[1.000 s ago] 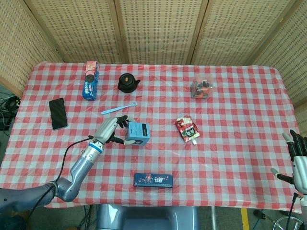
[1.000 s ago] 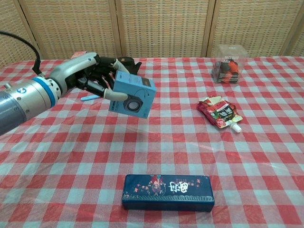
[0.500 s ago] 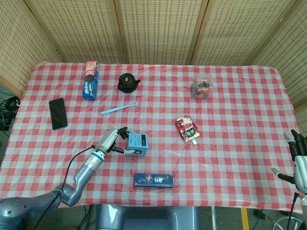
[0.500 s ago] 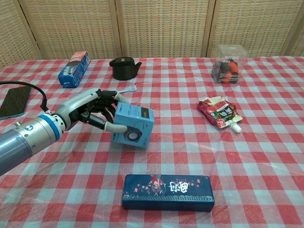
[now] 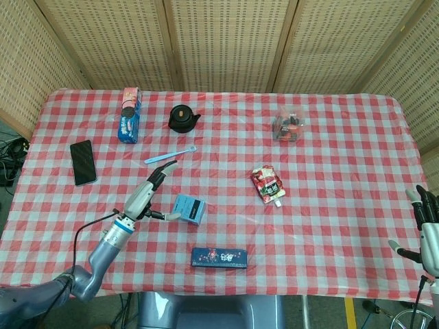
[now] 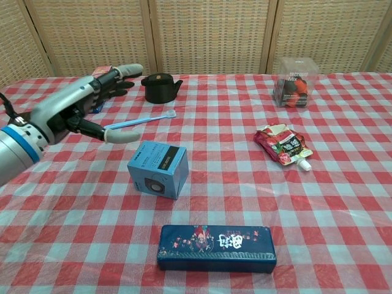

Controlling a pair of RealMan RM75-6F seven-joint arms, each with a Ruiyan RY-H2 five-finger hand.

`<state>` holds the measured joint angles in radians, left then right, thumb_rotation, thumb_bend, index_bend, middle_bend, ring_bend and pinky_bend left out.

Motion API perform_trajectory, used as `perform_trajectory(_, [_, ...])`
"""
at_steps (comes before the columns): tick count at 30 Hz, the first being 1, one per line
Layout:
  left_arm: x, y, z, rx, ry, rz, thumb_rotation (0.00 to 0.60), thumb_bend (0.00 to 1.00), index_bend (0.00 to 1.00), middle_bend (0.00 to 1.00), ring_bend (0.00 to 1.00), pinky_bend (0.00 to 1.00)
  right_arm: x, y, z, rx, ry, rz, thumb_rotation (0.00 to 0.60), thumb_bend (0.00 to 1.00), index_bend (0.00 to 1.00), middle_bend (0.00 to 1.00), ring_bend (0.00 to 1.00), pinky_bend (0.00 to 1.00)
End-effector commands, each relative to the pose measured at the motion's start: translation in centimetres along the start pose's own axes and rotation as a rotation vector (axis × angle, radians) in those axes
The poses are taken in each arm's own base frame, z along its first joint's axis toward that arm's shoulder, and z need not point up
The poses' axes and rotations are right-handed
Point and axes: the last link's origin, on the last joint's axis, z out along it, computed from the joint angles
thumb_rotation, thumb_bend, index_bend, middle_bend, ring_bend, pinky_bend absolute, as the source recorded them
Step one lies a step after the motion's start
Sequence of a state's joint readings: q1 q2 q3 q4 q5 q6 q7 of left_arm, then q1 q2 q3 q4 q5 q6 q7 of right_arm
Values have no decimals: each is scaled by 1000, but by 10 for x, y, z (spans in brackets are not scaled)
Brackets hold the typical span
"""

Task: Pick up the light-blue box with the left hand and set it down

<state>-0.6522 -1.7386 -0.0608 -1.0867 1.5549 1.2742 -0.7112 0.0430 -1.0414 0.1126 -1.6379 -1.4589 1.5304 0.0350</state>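
A light-blue cardboard box (image 6: 158, 169) sits on the red-checked tablecloth (image 6: 343, 184). The left hand (image 6: 82, 110) hovers beside it, fingers spread, empty. The right hand (image 5: 426, 229), at the table's edge, seems loosely spread.

Right hand (image 5: 426, 229): cut by head view's right and bottom edges, wrist and arm out of frame; absent from chest view. Left arm (image 6: 15, 150): cut by chest view's left edge. Blue snack box (image 5: 129, 114): hidden behind left hand (image 6: 76, 110) in chest view. Dark-blue case (image 6: 215, 247): lettering illegible.
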Motion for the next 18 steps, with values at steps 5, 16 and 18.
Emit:
perform_trajectory(5, [68, -3, -45, 114, -20, 393, 600, 0, 0, 0, 0, 0, 1, -3, -1, 11, 1, 3, 600, 0, 0, 0, 0, 0])
perform_trajectory(16, [135, 14, -151, 408, 126, 715, 600, 0, 0, 0, 0, 0, -1, -6, -2, 32, -1, -2, 600, 0, 0, 0, 0, 0])
perform_trajectory(18, [138, 16, -163, 425, 152, 715, 600, 0, 0, 0, 0, 0, -2, -6, -2, 33, -3, -2, 600, 0, 0, 0, 0, 0])
